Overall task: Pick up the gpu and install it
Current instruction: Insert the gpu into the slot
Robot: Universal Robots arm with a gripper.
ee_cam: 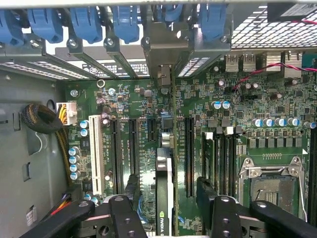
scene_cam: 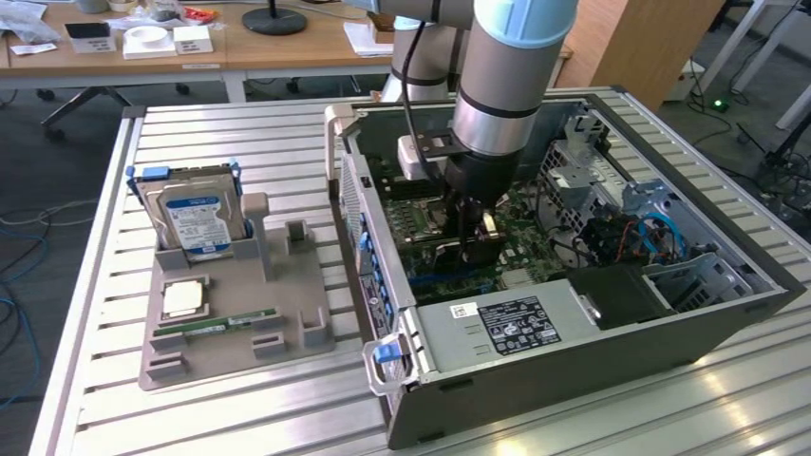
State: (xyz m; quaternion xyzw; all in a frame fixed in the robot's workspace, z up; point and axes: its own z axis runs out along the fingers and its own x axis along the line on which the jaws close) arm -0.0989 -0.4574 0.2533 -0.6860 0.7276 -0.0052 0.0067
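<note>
We record a slatted metal table (scene_cam: 235,133) standing on a grey floor (scene_cam: 57,157) with loose cables (scene_cam: 23,249), wooden desks (scene_cam: 298,47) beyond it bearing white boxes (scene_cam: 193,38), and a wooden panel (scene_cam: 640,43) at the exterior view's right.

a silver hard drive (scene_cam: 197,220) with a blue-white label is standing upright in the rear slot of a grey holder (scene_cam: 294,334), which is lying on the slatted metal table (scene_cam: 241,142) toward the exterior view's left. a narrow green memory stick (scene_cam: 216,326) is lying flat in the holder, and a square silvery chip (scene_cam: 184,299) is sitting just behind it. beyond, a second, wooden table (scene_cam: 254,52) is carrying white boxes (scene_cam: 148,40) and a black round base (scene_cam: 273,19). cables (scene_cam: 19,275) are trailing over the floor.
</note>
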